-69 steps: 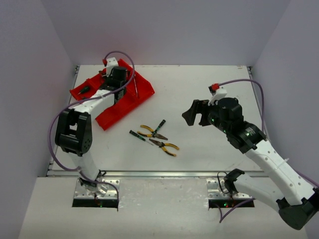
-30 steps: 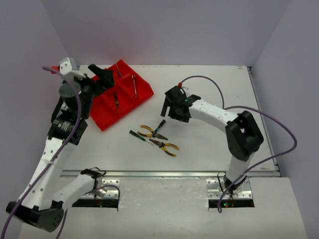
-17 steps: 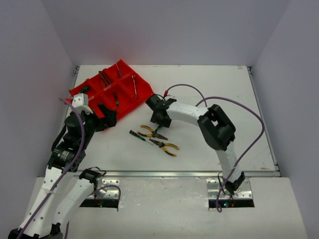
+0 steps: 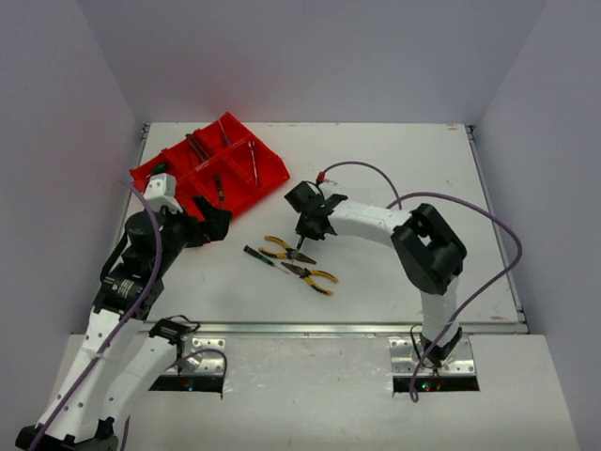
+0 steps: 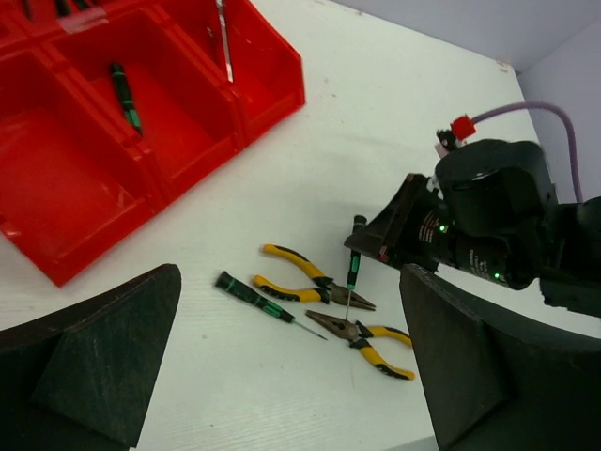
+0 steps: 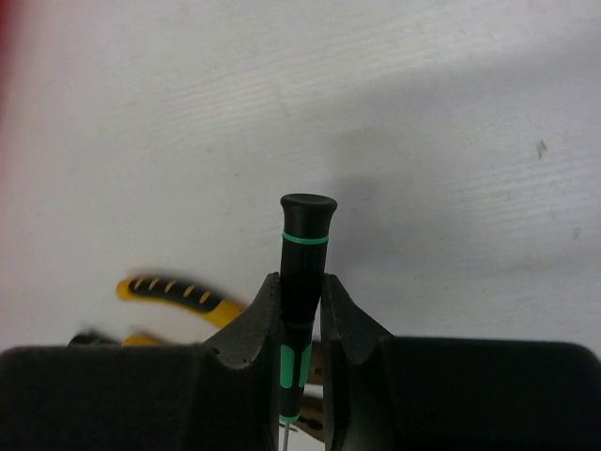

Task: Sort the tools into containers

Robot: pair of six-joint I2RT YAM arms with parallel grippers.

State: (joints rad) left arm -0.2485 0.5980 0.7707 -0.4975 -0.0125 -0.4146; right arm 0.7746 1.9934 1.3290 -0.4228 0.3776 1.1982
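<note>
We are seeing the green-black screwdriver [image 6: 306,225] clamped in the right tool [image 6: 299,287], lying nearly flat with its tip across the yellow-handled pliers [image 4: 289,250]. The red tray [image 4: 266,183] is lying off this tool's left, nearer the left tool [image 4: 208,225], which is gaping apart.

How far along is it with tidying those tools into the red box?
Partway. Done: a few tools already lie in the red tray, including a screwdriver and a silver tool. In hand: the right arm's jaws grip a green-black screwdriver, held nearly flat. Left: two yellow pliers and another screwdriver lie on the table. The left arm's jaws stand open, empty, near the tray.
</note>
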